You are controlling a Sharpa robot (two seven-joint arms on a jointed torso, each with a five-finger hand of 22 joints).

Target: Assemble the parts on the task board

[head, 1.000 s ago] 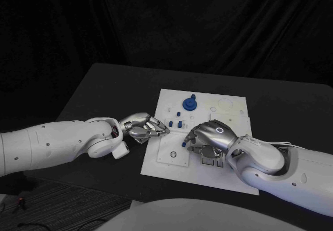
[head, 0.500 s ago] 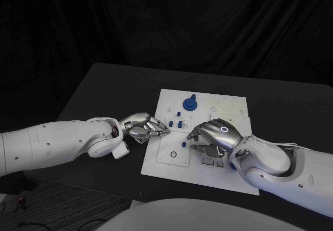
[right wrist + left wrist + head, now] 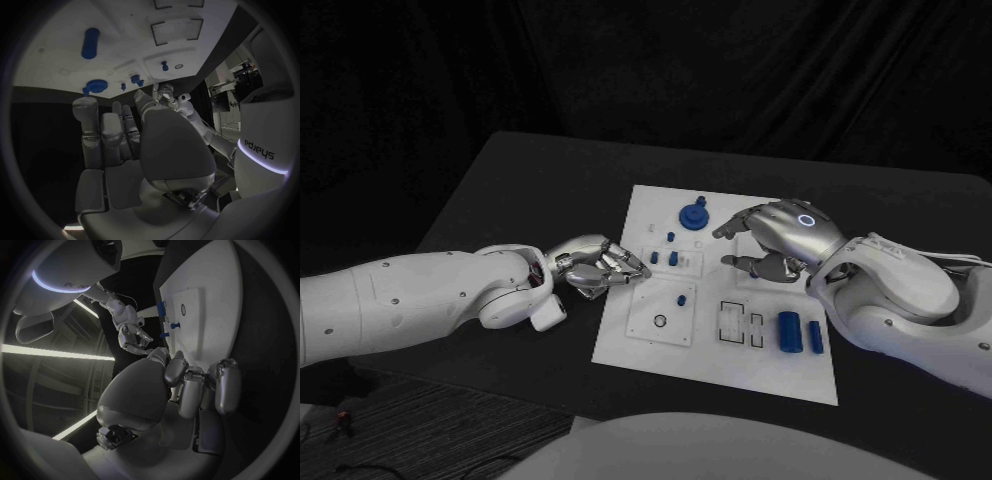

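Note:
The white task board [image 3: 713,352] lies mid-table. It carries a round blue part [image 3: 694,215] at the far side, small blue pegs [image 3: 671,258], a small blue piece [image 3: 682,299], a black ring [image 3: 658,321] and two blue cylinders [image 3: 800,333] lying near the right edge. My right hand [image 3: 776,240] hovers over the board's right middle, its fingers extended with nothing in them. In the right wrist view the fingers [image 3: 106,135] point toward the round blue part [image 3: 95,87] and a blue cylinder [image 3: 90,43]. My left hand [image 3: 603,268] sits curled at the board's left edge, holding nothing I can see.
Two rectangular slots [image 3: 737,321] are cut into the board beside the cylinders. Black table [image 3: 531,190] surrounds the board on all sides, with a dark curtain behind. In the left wrist view the board [image 3: 209,295] lies beyond my curled fingers [image 3: 226,387].
My right hand left the board's near middle and moved to the far right, uncovering the slots and two blue cylinders. The left hand stayed put.

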